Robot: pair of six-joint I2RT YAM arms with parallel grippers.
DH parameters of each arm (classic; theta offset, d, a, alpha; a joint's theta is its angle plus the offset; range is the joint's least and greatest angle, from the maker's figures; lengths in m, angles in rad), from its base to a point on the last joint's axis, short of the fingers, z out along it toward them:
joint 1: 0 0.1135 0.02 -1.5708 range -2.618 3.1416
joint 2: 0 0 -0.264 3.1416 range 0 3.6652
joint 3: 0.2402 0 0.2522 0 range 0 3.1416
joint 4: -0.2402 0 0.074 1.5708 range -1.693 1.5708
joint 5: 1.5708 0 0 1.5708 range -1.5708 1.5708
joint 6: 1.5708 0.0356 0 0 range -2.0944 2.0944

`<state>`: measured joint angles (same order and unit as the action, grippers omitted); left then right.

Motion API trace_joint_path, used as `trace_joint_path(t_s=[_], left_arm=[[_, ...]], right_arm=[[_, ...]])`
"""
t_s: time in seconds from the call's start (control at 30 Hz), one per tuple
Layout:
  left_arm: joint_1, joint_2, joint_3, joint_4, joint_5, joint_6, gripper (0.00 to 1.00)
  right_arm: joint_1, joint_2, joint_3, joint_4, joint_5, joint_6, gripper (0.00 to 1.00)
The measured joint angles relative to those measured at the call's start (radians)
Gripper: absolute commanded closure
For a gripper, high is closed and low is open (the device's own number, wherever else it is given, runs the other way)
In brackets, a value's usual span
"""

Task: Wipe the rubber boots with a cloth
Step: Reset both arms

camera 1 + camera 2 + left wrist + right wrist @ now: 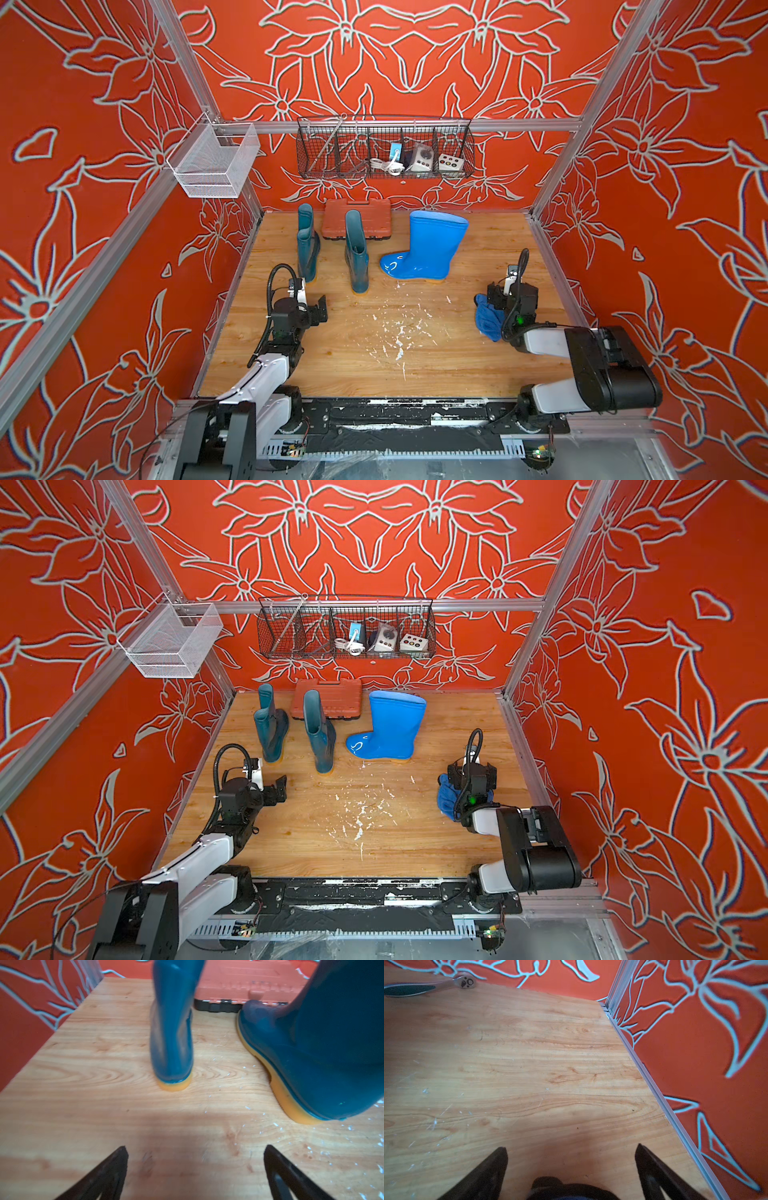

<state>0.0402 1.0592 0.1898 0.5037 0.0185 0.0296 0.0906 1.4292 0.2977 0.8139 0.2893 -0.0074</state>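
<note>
**Status: both sets of fingers wide, nothing held**

What each view gives you:
- Both top views place the cloth (486,320): bunched on the table (415,365), right side, partly under the right gripper (472,769), well apart from the bright blue boot (428,249). That boot has its toe to the left and shows in no wrist view.
- Left wrist view: left gripper (195,1147) fingers spread wide with bare wood between them. The left teal boot (172,1028) and right teal boot (324,1053) are close ahead, with the orange case (249,982) behind them.
- Right wrist view: fingers just as wide, nothing pinched between the tips. The dark lump low between them is probably the cloth, too shadowed to confirm. Only this view catches a ratchet wrench (425,987) lying by the back wall.

Count:
- three rubber boots (318,737), all upright at the back: two dark teal, one bright blue
- one cloth
- one case
- one wrench
- two wall baskets: white mesh basket (214,162) and black wire basket (386,149)
</note>
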Motion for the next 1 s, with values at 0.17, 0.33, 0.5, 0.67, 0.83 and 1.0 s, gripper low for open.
trace_joint_path(t_s=[0.17,0.33,0.5,0.67,0.83,1.0], left_arm=[[0.0,0.094,0.003,0.148,0.003,-0.019,0.01],[0.0,0.296,-0.029,0.367,0.027,-0.025,0.01],[0.0,0.352,0.087,0.288,0.044,-0.023,0.01],[0.0,0.351,0.122,0.286,0.042,-0.026,0.01],[0.0,0.351,0.122,0.271,0.042,-0.027,0.01],[0.0,0.351,0.122,0.263,0.042,-0.027,0.01]], right_arm=[[-0.006,-0.002,0.0,0.023,0.0,0.014,0.02],[-0.006,-0.002,0.0,0.031,0.0,0.018,0.02],[-0.006,-0.002,0.0,0.032,0.0,0.02,0.02],[-0.006,-0.002,0.0,0.032,0.0,0.021,0.02],[-0.007,-0.002,0.0,0.032,0.0,0.021,0.02],[-0.007,-0.002,0.0,0.032,0.0,0.021,0.02]])
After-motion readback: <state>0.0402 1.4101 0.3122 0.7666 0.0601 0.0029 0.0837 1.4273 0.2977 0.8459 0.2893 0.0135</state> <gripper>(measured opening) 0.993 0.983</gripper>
